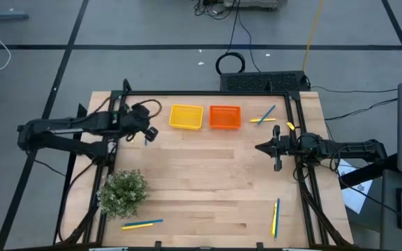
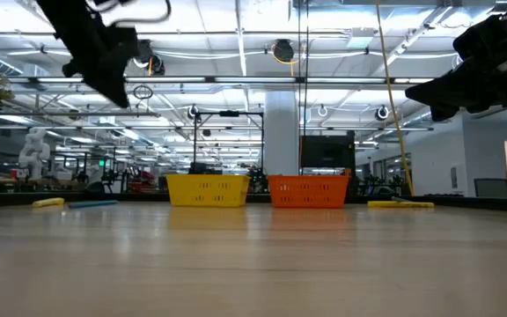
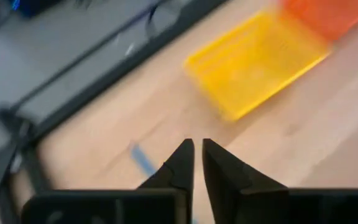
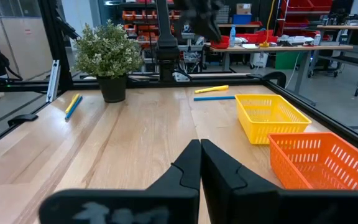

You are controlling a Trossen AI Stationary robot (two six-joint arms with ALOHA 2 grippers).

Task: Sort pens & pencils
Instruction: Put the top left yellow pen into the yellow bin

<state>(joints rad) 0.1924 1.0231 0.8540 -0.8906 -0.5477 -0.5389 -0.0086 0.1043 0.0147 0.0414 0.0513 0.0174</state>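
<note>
While the left tool (image 1: 145,134) is hovering just beside the yellow tray (image 1: 186,116) in the high view, a short blue pen (image 1: 146,139) is showing right under its tip, so the left arm looks nearest to that piece; the right tool (image 1: 260,147) is waiting closed near the counter's (image 1: 201,195) right side, with a crossed blue-and-yellow pair (image 1: 264,117) lying close by, beside the orange tray (image 1: 225,116). Two more pairs are lying along the near edge: one (image 1: 142,224) by the plant (image 1: 123,192), one (image 1: 276,217) on the right. In the low view, both arms are hanging well above the counter. In the left wrist view, the left tool's fingers (image 3: 180,169) are standing a narrow slit apart, gripping nothing, and the blue pen (image 3: 143,160) is lying slantwise just ahead of them. In the right wrist view, the right tool's fingers (image 4: 188,165) are pressing together, empty.
</note>
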